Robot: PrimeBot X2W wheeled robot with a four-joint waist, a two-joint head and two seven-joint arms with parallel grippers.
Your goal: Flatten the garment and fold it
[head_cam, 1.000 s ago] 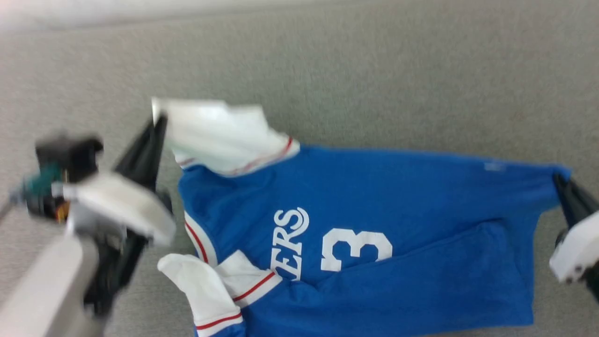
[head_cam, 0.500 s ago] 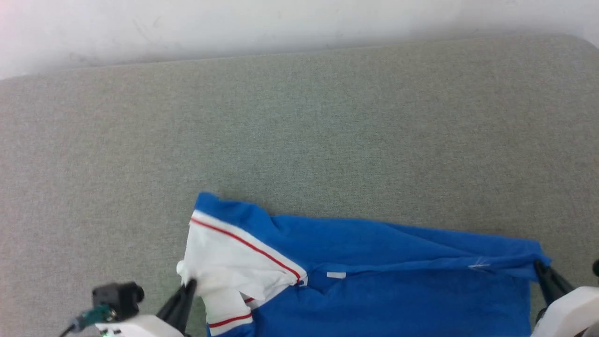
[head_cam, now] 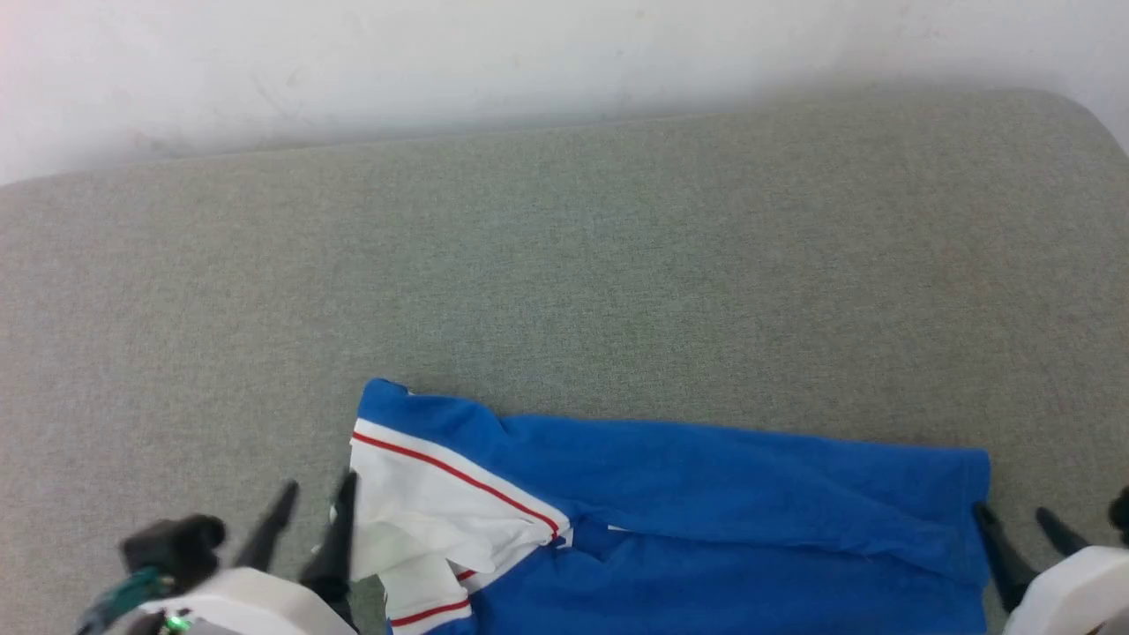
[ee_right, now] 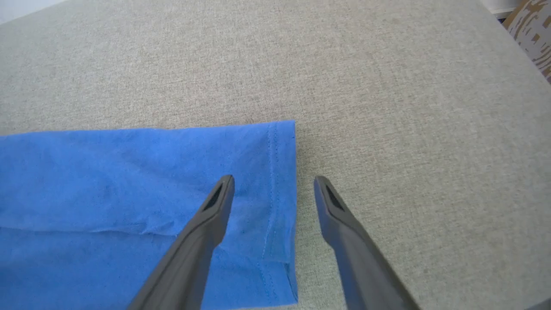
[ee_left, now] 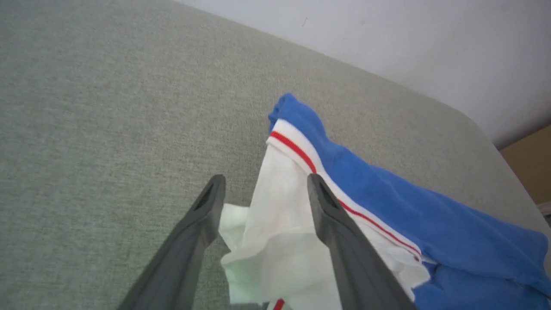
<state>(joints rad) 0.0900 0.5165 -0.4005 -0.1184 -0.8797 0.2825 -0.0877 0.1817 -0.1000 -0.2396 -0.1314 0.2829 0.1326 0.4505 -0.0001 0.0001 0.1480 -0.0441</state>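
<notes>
Both grippers have let go since about three seconds ago, when each was pinching an end of the garment (head_cam: 706,476). The left gripper (head_cam: 317,489) now has its fingers spread apart, with the white sleeve (ee_left: 275,224) lying loose and crumpled between and beneath them. The right gripper (head_cam: 1013,516) is likewise spread. In the right wrist view one finger hangs over the blue hem (ee_right: 282,172) and the other over bare cloth covering, so it straddles the hem edge it was holding. Whether any fingertip touches fabric I cannot tell.

My reading is that the two ends were held to keep the shirt taut while a long fold was laid over, and the release leaves that fold resting under its own weight. The garment lies doubled lengthwise, print hidden, along the near edge of the grey surface (head_cam: 564,265). Its red-striped sleeve trim (head_cam: 459,476) points toward the left edge and its hem toward the right edge. The hem end sits square and flat, but the sleeve end is bunched and probably wants smoothing before any further fold. Most of the surface toward the far edge, where it meets the pale wall (head_cam: 529,53), is bare.
</notes>
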